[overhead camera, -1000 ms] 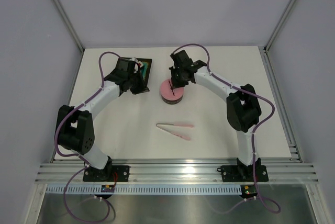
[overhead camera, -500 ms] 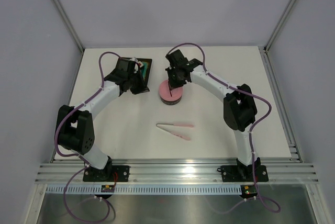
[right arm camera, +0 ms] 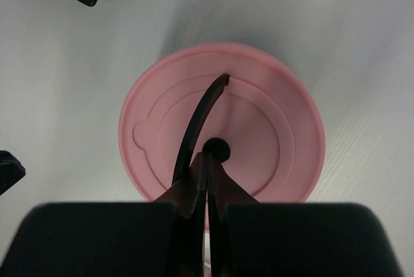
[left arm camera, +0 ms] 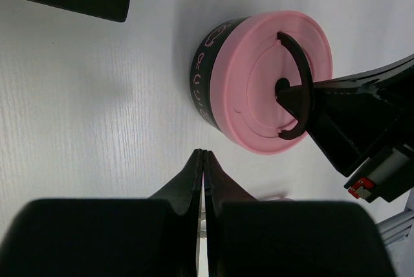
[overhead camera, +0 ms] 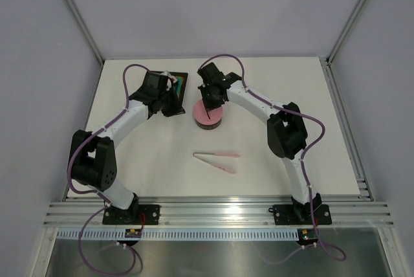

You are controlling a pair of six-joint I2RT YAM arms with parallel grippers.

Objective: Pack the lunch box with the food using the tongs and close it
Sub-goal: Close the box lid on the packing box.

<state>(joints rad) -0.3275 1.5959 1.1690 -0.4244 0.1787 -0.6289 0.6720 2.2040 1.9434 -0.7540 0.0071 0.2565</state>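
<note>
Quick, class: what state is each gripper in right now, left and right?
Left gripper: fingers closed, holding nothing.
Right gripper: fingers closed at the lid handle; grip cannot be told.

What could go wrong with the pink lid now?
The right hand is shut and touches only the thin black handle of the lid. It might slip off, or shove the lunch box sideways on the smooth table. The left hand, also shut, points at the lunch box from nearby and could bump it.

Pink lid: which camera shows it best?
Right wrist view: the pink lid is large, seen from straight above. Left wrist shows it at a slant; the top view shows it small, partly covered.
</note>
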